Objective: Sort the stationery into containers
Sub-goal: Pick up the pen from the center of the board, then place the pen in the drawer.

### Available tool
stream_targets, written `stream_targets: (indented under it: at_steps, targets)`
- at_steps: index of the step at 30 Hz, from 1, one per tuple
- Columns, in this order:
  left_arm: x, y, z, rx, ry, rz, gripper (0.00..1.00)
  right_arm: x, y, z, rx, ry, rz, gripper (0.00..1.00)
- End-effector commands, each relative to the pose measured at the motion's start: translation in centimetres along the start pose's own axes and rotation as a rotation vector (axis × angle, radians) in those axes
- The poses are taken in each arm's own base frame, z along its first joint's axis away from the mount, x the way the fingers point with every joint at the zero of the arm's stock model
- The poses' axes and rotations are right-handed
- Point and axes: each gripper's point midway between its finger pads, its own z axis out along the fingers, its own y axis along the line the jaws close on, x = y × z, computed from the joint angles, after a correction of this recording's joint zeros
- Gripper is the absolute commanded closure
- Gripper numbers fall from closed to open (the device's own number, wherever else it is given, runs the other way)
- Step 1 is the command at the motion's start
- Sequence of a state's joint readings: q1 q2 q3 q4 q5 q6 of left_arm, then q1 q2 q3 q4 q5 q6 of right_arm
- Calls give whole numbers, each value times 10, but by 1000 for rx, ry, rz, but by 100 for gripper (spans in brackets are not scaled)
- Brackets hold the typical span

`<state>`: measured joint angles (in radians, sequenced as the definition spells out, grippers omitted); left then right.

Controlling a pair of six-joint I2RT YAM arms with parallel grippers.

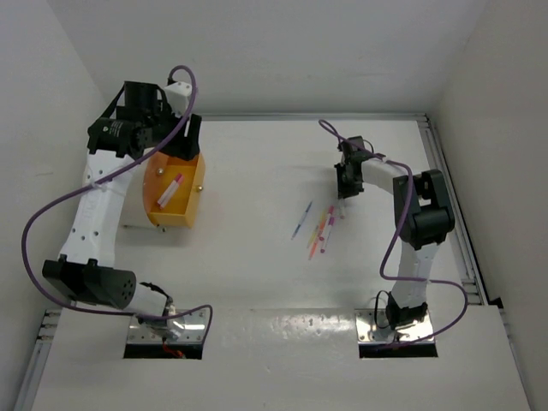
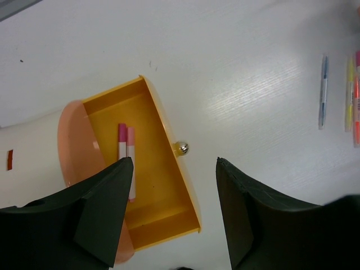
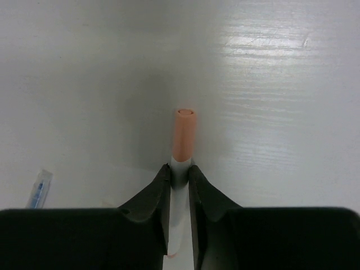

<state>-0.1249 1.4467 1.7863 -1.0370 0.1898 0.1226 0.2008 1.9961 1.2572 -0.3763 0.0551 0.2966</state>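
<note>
Top view, desk: the white desk (image 1: 257, 163) has both arms fixed at its near edge.
Top view, orange bin: the orange bin (image 1: 193, 201) sits on the left side of the desk.
Top view, pens in the bin: the pens in the bin (image 1: 171, 190) are pink and white. From up here I cannot tell if there is one or two.
Top view, left tool: the left tool (image 1: 187, 144) hangs over the far end of the bin.
Top view, loose pens: the loose pens (image 1: 321, 229) lie close together on the desk, right of the middle. The blue pen (image 1: 301, 219) is the one most to the left.
Top view, right tool: the right tool (image 1: 342, 197) is down at the far end of the loose pens.
Left wrist view, left tool: its two black fingers (image 2: 107, 214) stand wide apart with nothing between them.
Left wrist view, bin: it sticks out from a round orange face (image 2: 79, 140) on a white drum (image 2: 28, 152). A small silver knob (image 2: 181, 148) is on its front wall. The pens inside look like two, side by side.
Left wrist view, desk pens: the blue pen, a yellow pen (image 2: 349, 95) and an orange pen (image 2: 356, 95) lie well away from the bin.
Right wrist view, right tool: its fingers (image 3: 152, 197) are squeezed tight on a pink and white pen (image 3: 184, 132). The pink end pokes out past the tips. I cannot tell if the pen is off the desk.
Right wrist view, blue pen: one end shows at the left edge.
</note>
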Motion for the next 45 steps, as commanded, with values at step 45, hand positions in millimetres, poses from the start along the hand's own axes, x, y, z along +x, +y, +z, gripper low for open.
stream_targets:
  at_steps: [45]
  targets:
    - [-63,-153,-79,869,-513,-374,37,-42,288,-406,-1308,-551,-231,100]
